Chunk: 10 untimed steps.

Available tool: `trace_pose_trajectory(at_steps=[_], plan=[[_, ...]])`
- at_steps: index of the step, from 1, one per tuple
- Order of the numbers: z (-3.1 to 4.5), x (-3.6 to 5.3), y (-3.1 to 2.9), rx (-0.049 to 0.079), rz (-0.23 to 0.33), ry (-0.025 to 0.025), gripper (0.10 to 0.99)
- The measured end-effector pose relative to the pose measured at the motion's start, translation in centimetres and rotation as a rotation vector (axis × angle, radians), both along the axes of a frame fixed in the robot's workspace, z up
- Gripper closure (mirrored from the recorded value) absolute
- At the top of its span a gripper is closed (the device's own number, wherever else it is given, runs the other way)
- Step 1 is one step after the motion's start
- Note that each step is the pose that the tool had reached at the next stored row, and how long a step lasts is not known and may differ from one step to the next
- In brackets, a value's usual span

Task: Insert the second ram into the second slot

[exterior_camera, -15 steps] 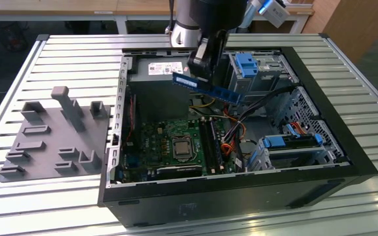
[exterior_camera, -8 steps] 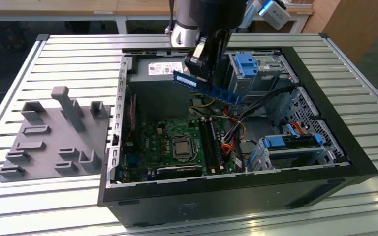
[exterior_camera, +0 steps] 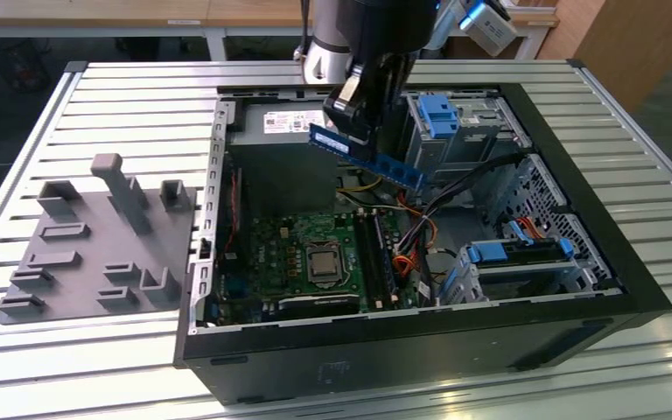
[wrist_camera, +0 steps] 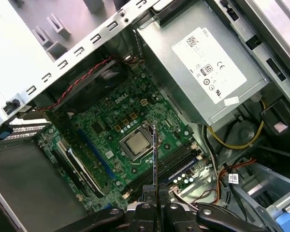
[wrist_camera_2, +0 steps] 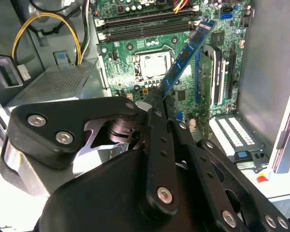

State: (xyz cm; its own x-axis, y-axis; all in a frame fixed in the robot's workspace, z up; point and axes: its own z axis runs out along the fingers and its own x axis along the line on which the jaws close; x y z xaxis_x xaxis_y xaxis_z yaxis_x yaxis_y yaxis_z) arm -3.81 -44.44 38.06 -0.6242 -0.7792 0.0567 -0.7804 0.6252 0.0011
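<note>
Soft, even light comes from above the computer case (exterior_camera: 406, 350). Inside the case it is dimmer, with shade by its walls. The metal table (exterior_camera: 137, 83) around the case shines pale. The black gripper (exterior_camera: 353, 129) over the case looks dark.

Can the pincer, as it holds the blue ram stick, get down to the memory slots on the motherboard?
Probably yes. The pincer, shut on the ram stick, hangs above the open case, and the memory slots lie uncovered beneath; the cables beside them seem clear of them.
</note>
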Motion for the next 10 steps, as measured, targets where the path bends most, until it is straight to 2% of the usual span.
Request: trace_pose_trajectory(at_steps=[10], plan=[[0.0,0.0,0.0,0.0,-0.069,0.0,0.949]])
